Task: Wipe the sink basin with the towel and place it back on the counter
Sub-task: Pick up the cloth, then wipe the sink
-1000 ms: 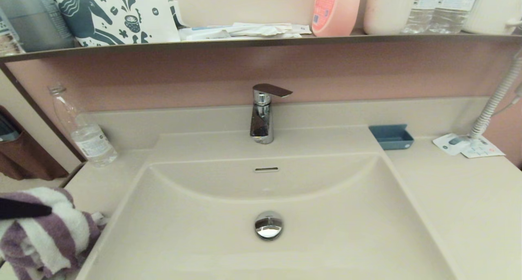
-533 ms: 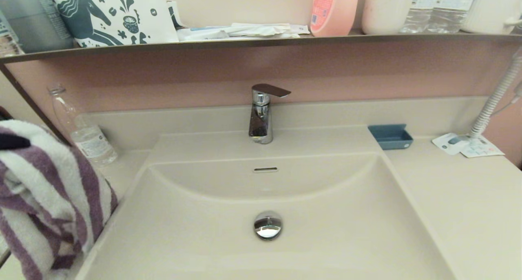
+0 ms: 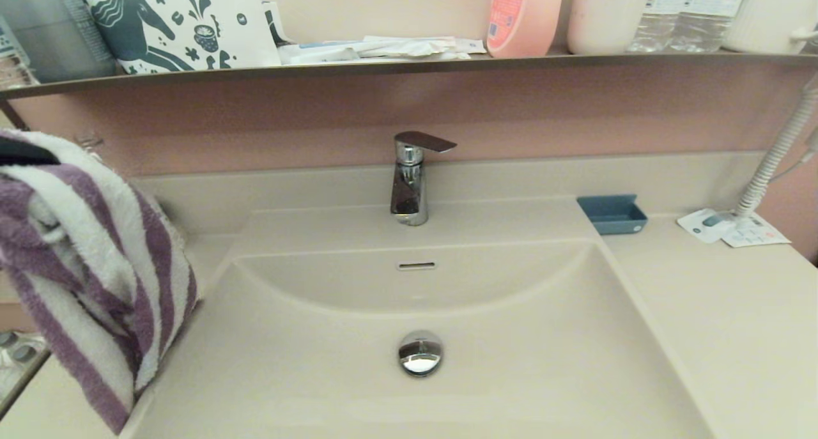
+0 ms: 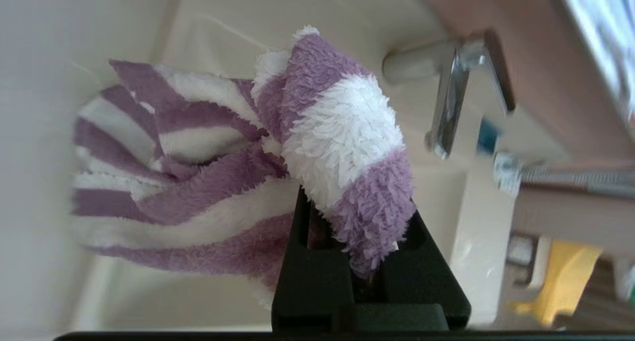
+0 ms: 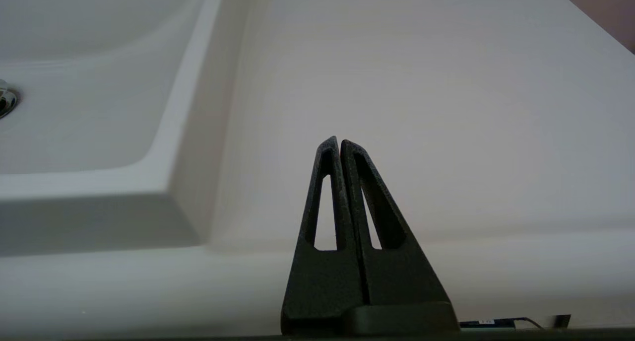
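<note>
The purple-and-white striped towel [image 3: 89, 273] hangs in the air at the far left, above the left counter [image 3: 192, 260] and the basin's left rim. My left gripper [image 4: 347, 207] is shut on the towel [image 4: 278, 152], its fingers buried in the folds; only a dark sliver of it [image 3: 22, 151] shows in the head view. The cream sink basin [image 3: 511, 362] lies in front of me with its chrome drain plug [image 3: 420, 353] and overflow slot [image 3: 416, 266]. My right gripper [image 5: 340, 143] is shut and empty, parked low at the front edge of the right counter [image 5: 421, 107].
A chrome faucet [image 3: 410, 183] stands behind the basin. A blue soap dish [image 3: 612, 215] and a paper card [image 3: 728, 228] with a coiled hose lie at the right back. A dark-edged shelf [image 3: 409, 65] above carries bottles and a printed bag.
The left gripper has lifted the towel off the left counter, up and slightly toward the basin. The towel now hangs unfolded and hides the plastic bottle. The right arm has not moved.
</note>
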`<state>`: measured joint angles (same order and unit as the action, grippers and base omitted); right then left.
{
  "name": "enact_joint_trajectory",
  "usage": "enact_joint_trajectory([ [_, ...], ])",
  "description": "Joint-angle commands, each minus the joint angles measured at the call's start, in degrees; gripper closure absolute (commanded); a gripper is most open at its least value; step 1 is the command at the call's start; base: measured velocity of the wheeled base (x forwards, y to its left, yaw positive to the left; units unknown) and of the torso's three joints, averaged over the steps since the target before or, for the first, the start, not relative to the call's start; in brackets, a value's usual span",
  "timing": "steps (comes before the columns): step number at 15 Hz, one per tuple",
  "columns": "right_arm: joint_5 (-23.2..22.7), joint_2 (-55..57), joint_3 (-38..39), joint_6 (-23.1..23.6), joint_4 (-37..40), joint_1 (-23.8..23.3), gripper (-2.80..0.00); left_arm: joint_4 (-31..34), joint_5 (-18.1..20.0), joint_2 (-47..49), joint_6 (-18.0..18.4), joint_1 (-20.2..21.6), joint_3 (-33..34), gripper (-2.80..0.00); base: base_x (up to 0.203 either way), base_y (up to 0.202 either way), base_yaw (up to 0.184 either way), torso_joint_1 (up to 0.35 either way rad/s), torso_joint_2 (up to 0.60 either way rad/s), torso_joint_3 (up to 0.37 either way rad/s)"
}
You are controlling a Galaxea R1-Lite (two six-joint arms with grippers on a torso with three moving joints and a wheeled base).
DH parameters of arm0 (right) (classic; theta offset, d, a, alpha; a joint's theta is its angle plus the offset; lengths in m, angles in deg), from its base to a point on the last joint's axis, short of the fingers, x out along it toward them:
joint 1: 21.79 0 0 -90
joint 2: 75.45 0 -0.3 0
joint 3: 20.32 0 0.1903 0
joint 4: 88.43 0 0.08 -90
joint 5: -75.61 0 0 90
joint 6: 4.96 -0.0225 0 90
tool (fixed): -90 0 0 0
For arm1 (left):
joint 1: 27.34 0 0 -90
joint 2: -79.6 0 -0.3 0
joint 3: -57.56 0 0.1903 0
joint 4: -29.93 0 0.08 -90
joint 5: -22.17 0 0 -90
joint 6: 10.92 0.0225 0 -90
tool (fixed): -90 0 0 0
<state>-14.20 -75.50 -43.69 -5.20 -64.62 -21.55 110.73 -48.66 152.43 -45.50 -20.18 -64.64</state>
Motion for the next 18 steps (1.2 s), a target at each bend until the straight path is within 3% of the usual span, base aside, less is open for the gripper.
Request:
enact_joint_trajectory([
  [1,-0.01,0.05,0.0,-0.02,0.0,0.02,0.0,-6.06,-10.82,1.54,-5.1,-8.85,2.94,0.0,0.0,0.0,0.0,0.0,0.0,0.0],
  [4,-0.01,0.05,0.0,-0.02,0.0,0.02,0.0,-11.89,-21.26,4.7,-9.03,-20.19,2.99,0.0,0.0,0.0,0.0,0.0,0.0,0.0],
  [6,-0.01,0.05,0.0,-0.02,0.0,0.02,0.0,-12.42,-32.14,10.4,-11.0,-27.74,-0.73,0.0,0.0,0.0,0.0,0.0,0.0,0.0],
  [7,-0.01,0.05,0.0,-0.02,0.0,0.02,0.0,-11.45,-35.85,12.28,-12.7,-31.66,-2.23,0.0,0.0,0.0,0.0,0.0,0.0,0.0],
  [10,-0.01,0.05,0.0,-0.02,0.0,0.02,0.0,-3.94,-39.54,13.42,-18.8,-42.52,-3.31,0.0,0.0,0.0,0.0,0.0,0.0,0.0],
  [12,-0.01,0.05,0.0,-0.02,0.0,0.02,0.0,-1.27,-42.97,13.19,-21.04,-47.87,-3.41,0.0,0.0,0.0,0.0,0.0,0.0,0.0],
  [13,-0.01,0.05,0.0,-0.02,0.0,0.02,0.0,-0.06,-45.48,12.41,-20.82,-49.31,-3.74,0.0,0.0,0.0,0.0,0.0,0.0,0.0],
  [18,-0.01,0.05,0.0,-0.02,0.0,0.02,0.0,1.58,-49.54,9.01,-13.92,-49.52,-9.9,0.0,0.0,0.0,0.0,0.0,0.0,0.0],
])
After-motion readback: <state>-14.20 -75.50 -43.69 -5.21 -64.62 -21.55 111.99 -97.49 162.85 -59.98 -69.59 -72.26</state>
